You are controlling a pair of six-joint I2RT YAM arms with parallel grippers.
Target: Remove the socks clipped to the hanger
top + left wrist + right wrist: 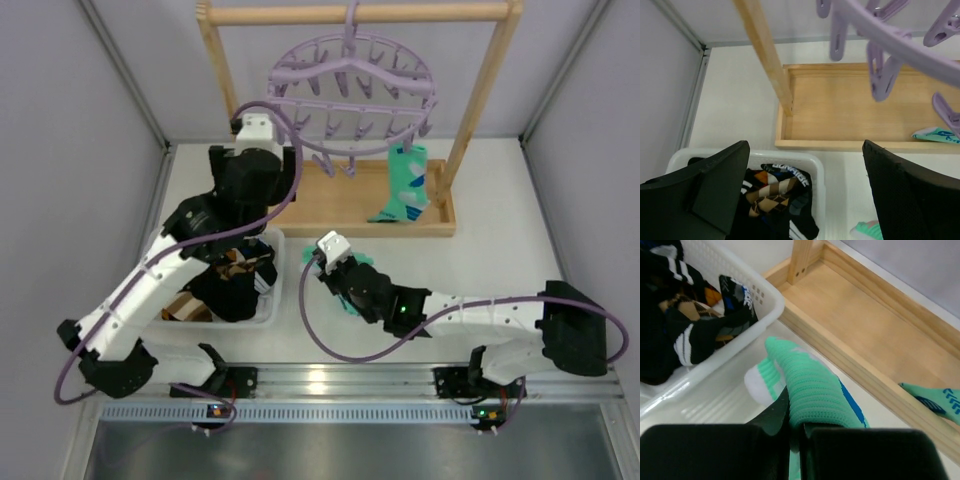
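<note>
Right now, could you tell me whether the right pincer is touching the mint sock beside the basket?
Touching. The right wrist view shows the right pincer shut on the mint sock.

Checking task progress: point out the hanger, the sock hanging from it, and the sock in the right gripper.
hanger [350,99], top view, on its crossbar.
hanging sock [408,185], top view, mid-leg.
held sock [812,385], right wrist view, on the ribbed part.
</note>
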